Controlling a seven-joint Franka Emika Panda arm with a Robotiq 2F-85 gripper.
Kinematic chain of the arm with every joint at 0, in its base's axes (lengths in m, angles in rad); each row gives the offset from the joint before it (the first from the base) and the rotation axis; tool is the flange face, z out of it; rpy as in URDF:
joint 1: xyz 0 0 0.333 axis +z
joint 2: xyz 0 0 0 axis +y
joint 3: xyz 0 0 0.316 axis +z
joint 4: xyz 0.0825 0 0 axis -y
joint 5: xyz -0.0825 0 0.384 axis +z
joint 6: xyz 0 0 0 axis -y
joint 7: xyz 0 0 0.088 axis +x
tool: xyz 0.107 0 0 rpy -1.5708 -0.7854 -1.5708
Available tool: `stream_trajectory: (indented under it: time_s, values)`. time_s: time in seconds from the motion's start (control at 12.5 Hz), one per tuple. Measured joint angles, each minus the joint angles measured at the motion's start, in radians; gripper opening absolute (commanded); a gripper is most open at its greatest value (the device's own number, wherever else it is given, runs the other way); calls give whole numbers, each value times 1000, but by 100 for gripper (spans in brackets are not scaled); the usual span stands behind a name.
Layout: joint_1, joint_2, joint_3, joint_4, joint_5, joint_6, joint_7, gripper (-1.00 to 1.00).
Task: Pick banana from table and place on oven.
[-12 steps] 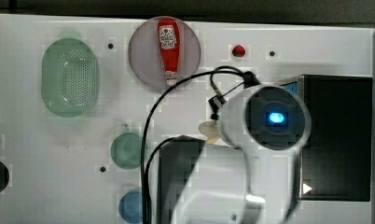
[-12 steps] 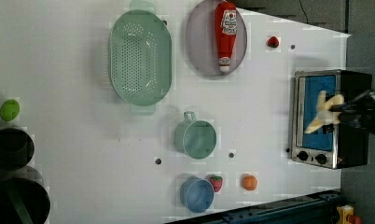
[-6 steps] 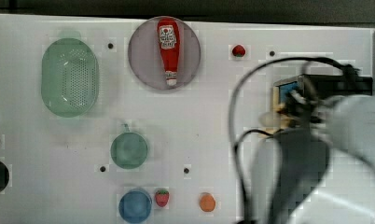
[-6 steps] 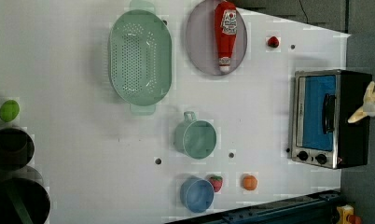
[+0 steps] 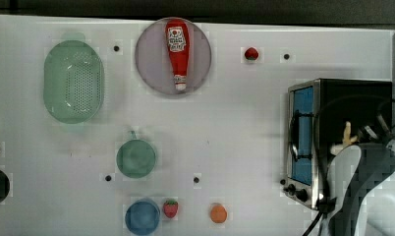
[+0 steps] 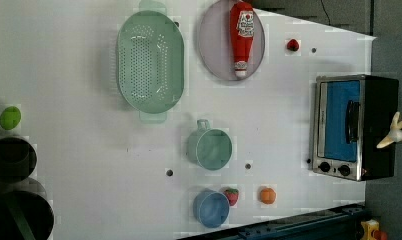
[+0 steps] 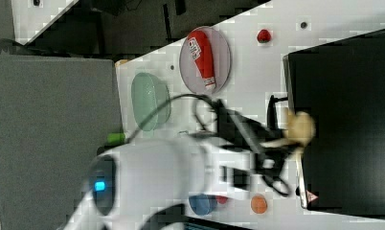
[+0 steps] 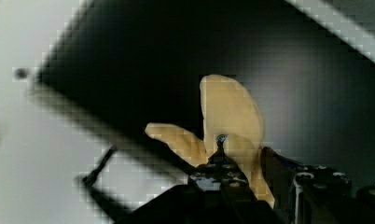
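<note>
The step in hand is judged to be the placement: the small pale cream-yellow half-peeled banana (image 8: 232, 121) is off the large white dotted tabletop (image 5: 235, 128) and held over the flat black top of the boxy toaster oven (image 5: 357, 105) with its silver-framed bluish glass door. To do this step well, the arm should lower the fruit until it rests on the black top, well inside the edges, before the jaws part. In the right view the banana (image 7: 298, 129) sits close to the door-side edge of the oven (image 7: 344, 96), so a shift further onto the panel would reduce the risk of it rolling off the front. The peel flaps splay outward and may touch down first; the descent should be slow and the release made only once the fruit is supported. The retreat should then go straight up, so that the fingers do not drag a flap along. The gripper (image 8: 244, 163) is narrowly set, its dark fingers pinching the banana near the base of the fruit where the flaps divide, as the wrist view shows. In the top view the banana (image 5: 347, 139) lies over the oven top beside the white arm; whether it already touches the surface cannot be told.
</note>
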Motion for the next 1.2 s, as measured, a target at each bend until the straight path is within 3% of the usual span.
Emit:
stream_trajectory:
  time_s: [0.56,1.04,1.2]
  values:
    - [-3,140,-41,19,-8,-14,-71,-43]
    - [50,109,-5,35,12,5,-89,89]
    - [48,109,-6,33,5,-1,-93,100]
